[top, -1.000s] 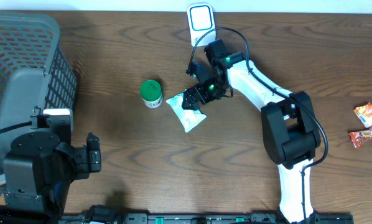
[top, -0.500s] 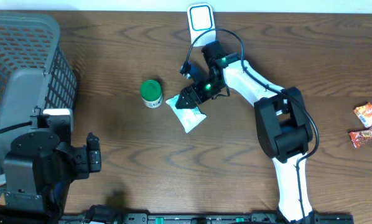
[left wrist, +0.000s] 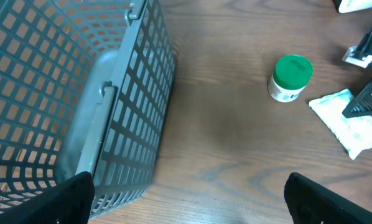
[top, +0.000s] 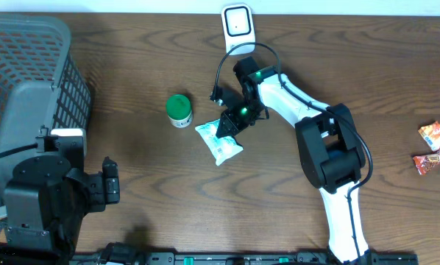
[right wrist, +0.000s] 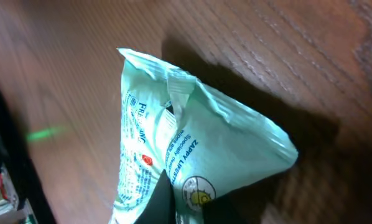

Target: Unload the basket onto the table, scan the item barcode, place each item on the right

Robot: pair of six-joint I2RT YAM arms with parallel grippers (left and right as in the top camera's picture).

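Observation:
The item, a pale green-and-white packet, lies on the brown table below the middle. My right gripper is shut on its upper edge. In the right wrist view the packet bunches up where the dark fingers pinch it. No barcode shows on it. A white scanner stands at the table's far edge, above the right arm. My left gripper hangs open at the near left over bare wood, far from the packet.
A green-capped jar stands just left of the packet. A grey wire basket fills the left side of the table. Two orange snack packs lie at the far right edge.
My right gripper has closed on the packet's upper edge. The arm swung slightly toward the table's near edge, and the packet shifted a little that way with it. The left arm has not moved.

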